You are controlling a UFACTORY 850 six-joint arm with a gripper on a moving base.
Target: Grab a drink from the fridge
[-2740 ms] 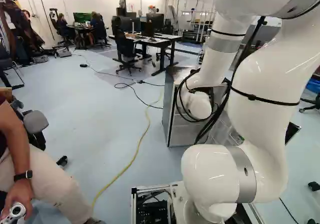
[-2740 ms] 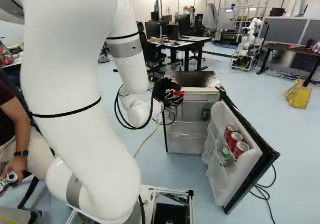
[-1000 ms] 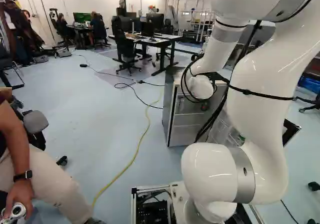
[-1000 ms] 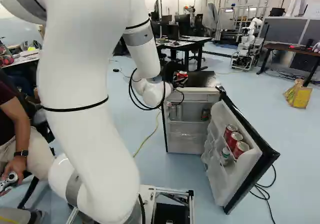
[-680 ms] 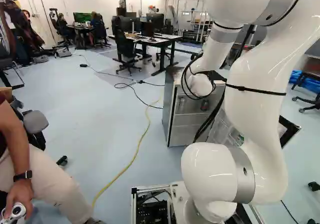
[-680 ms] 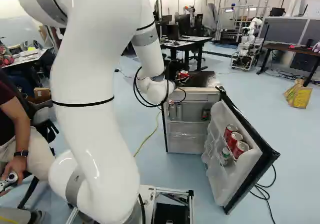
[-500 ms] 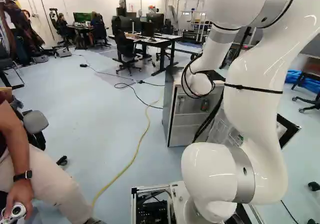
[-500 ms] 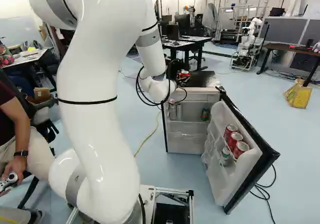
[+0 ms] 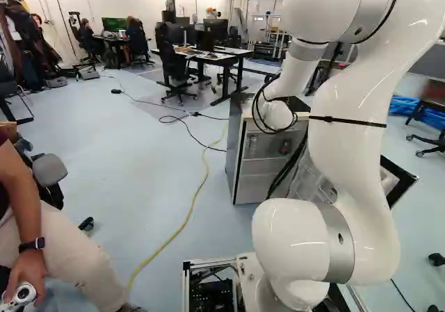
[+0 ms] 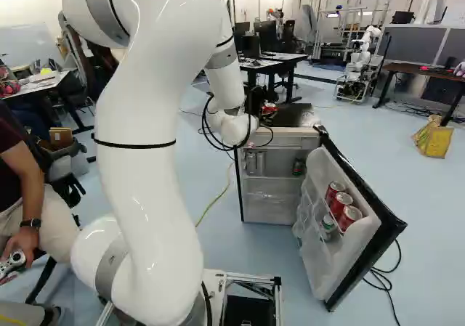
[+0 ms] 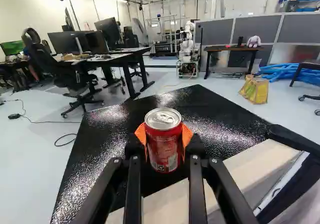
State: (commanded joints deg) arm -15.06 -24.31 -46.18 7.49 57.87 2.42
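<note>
Over the front part of the fridge top, my gripper (image 10: 268, 110) is shut on a red can (image 10: 269, 108). In the wrist view the orange pads of the gripper (image 11: 163, 135) press the upright red can (image 11: 164, 146) from both sides, with the black fridge top (image 11: 200, 104) behind and below; whether the can touches it, I cannot tell. The fridge (image 9: 257, 180) stands open. Its upper compartment holds a dark can (image 10: 298, 166) and silver cans (image 10: 251, 163). Several red cans (image 10: 341, 204) and a green-and-white can (image 10: 328, 225) sit in the door.
The open fridge door (image 10: 370, 242) sticks out toward the base on the right. A person (image 9: 55, 249) with a controller sits close at the left. Behind the fridge are a desk (image 9: 226, 56), an office chair (image 9: 174, 69) and another robot (image 10: 357, 68). A yellow cable (image 9: 197, 197) crosses the floor.
My arm has risen from in front of the fridge compartments to above its top, carrying the red can along. The upper compartment has come into view. The base has stayed still.
</note>
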